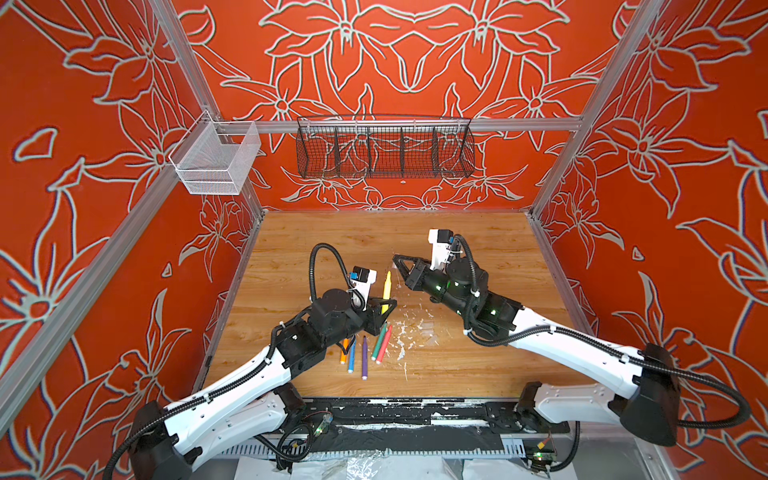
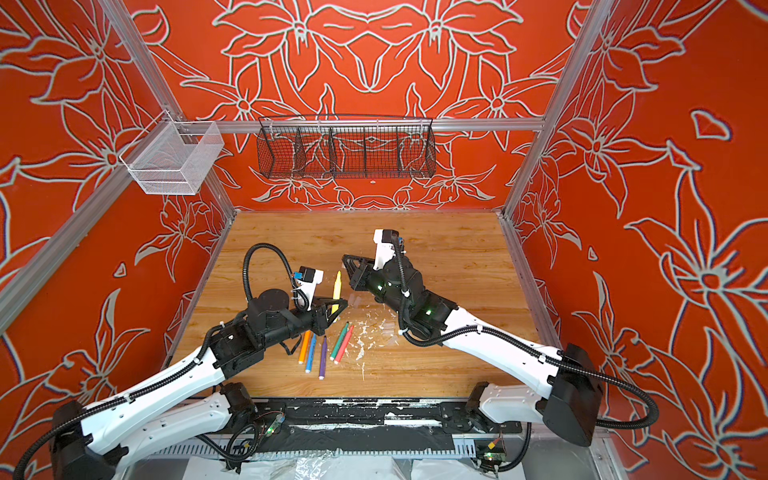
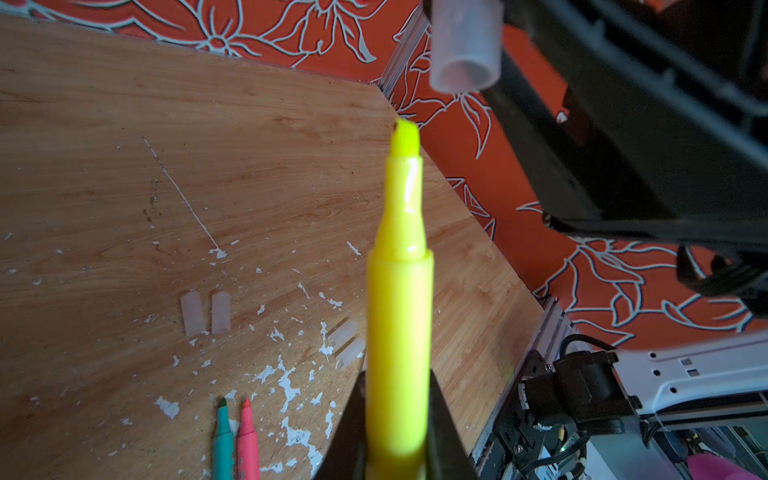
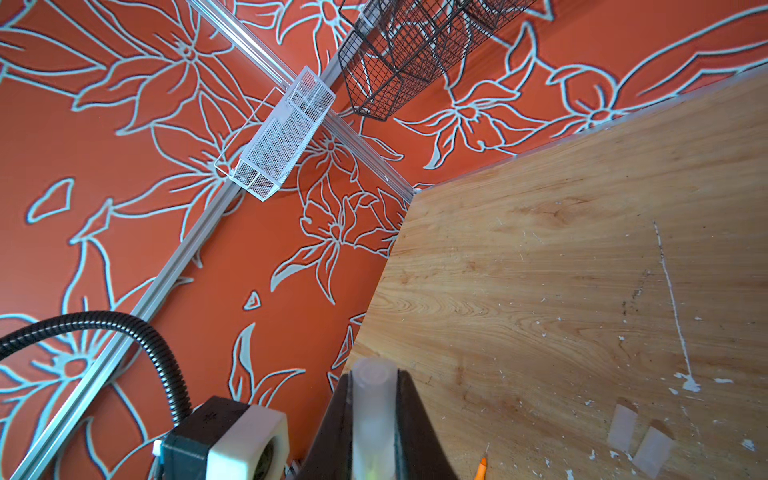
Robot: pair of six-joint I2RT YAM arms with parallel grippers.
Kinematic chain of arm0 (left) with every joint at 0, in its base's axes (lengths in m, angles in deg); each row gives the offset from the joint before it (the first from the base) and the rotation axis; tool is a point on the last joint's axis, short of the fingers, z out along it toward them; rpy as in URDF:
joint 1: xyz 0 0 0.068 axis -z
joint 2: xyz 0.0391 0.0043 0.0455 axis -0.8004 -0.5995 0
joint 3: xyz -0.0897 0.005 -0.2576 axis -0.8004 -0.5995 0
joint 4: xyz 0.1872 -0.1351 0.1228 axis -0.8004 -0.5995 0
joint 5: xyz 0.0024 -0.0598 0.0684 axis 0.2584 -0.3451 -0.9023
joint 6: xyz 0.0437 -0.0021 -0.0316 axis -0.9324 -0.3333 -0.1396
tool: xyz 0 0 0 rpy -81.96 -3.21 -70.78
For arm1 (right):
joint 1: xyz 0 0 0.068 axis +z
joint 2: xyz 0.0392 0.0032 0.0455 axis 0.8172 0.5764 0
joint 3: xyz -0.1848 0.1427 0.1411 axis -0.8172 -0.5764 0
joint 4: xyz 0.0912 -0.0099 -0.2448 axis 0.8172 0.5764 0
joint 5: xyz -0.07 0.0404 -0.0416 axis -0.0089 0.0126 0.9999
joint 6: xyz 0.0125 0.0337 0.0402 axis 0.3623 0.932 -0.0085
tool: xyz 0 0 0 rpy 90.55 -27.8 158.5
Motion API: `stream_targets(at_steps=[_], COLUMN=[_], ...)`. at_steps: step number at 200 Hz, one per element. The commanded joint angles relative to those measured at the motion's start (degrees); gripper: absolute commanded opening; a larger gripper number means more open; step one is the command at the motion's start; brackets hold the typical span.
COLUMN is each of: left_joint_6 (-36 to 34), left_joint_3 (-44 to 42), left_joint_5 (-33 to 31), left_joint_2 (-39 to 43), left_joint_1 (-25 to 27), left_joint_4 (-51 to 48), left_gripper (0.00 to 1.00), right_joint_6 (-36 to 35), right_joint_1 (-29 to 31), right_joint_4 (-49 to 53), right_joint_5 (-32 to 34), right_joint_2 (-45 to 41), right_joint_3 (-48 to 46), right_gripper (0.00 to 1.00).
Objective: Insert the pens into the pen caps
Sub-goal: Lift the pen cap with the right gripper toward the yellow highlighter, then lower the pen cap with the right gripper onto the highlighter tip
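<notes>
- Lining up pen and cap in mid-air: the left gripper point(image 3: 397, 388) pinches the yellow pen point(image 3: 399, 291), and the right gripper point(image 4: 374, 380) is clamped on a clear cap point(image 3: 463, 45). The cap's mouth faces the tip, but they are apart and off-axis.
- Next move, I judge: align the axes, then push together.
- Pens: six. One is held and five lie on the table point(image 3: 124, 145): orange point(image 2: 304, 347), blue point(image 2: 311, 355), purple point(image 2: 323, 359), green point(image 2: 338, 343), red-pink point(image 2: 344, 345).
- Caps: five visible, counting four loose caps point(image 3: 193, 311).
</notes>
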Motion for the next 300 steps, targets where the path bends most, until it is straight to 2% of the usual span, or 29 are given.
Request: stream_targets(at_steps=[1,56,198,261,300], left_joint_6=[0.15,-0.04,-0.59,-4.08,-6.27], left_joint_3=[1.55,1.47,2.27,4.71,5.58], left_joint_5=[-0.76,-0.91,-1.58,-3.78,-3.86], left_joint_2=[0.03,-0.49,-1.37,-1.46,-2.58], left_joint_1=[0.33,0.32,0.32,0.33,0.33], left_joint_4=[1.32,1.61,1.57,-0.79,0.00], left_gripper=[0.00,0.00,0.00,0.00,0.00], right_joint_6=[-0.71,-1.41,-2.45,-3.17,-3.13], right_joint_1=[0.90,1.13,2.09,2.53,3.27], right_joint_4=[-0.55,-0.32,0.60,6.72,6.73], right_joint_5=[1.99,1.10,0.86,0.42,-1.88], right_joint_2=[-0.13,2.48,2.30,-0.38,-1.27], right_joint_3=[0.50,2.08,1.74,-0.11,-0.80], right_gripper=[0.09,0.09,0.10,0.09,0.09])
